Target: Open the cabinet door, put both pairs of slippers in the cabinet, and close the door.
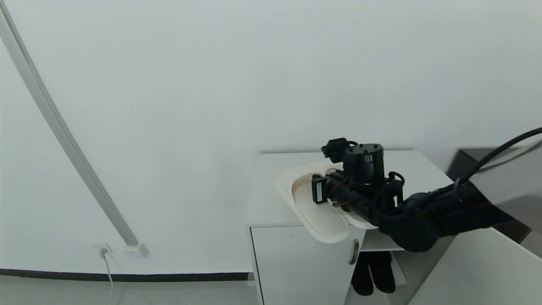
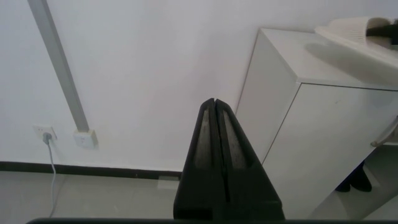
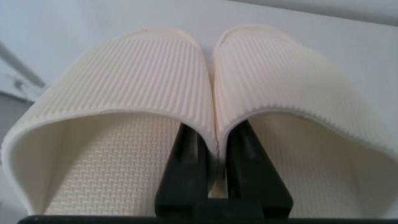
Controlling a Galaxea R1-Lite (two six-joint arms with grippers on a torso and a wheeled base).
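Note:
A pair of cream slippers (image 1: 313, 212) is held side by side just above the top of the white cabinet (image 1: 271, 203), heels hanging over its front edge. My right gripper (image 1: 325, 188) is shut on the cream slippers (image 3: 155, 81), one finger inside each slipper, pinching their adjoining strap walls (image 3: 211, 140). The cabinet's right door (image 1: 465, 271) stands open. A pair of black slippers (image 1: 374, 273) rests inside on the lower level. My left gripper (image 2: 214, 102) is shut and holds nothing, hanging in the air to the left of the cabinet (image 2: 280, 56), where the black slippers (image 2: 356, 180) show low inside.
The cabinet's left door (image 1: 300, 267) is closed, with a handle (image 1: 355, 251) at its inner edge. A wall socket with a cord (image 1: 103, 253) and a slanted cable duct (image 1: 63, 127) are on the wall to the left. A dark object (image 1: 465, 163) stands behind the cabinet's right side.

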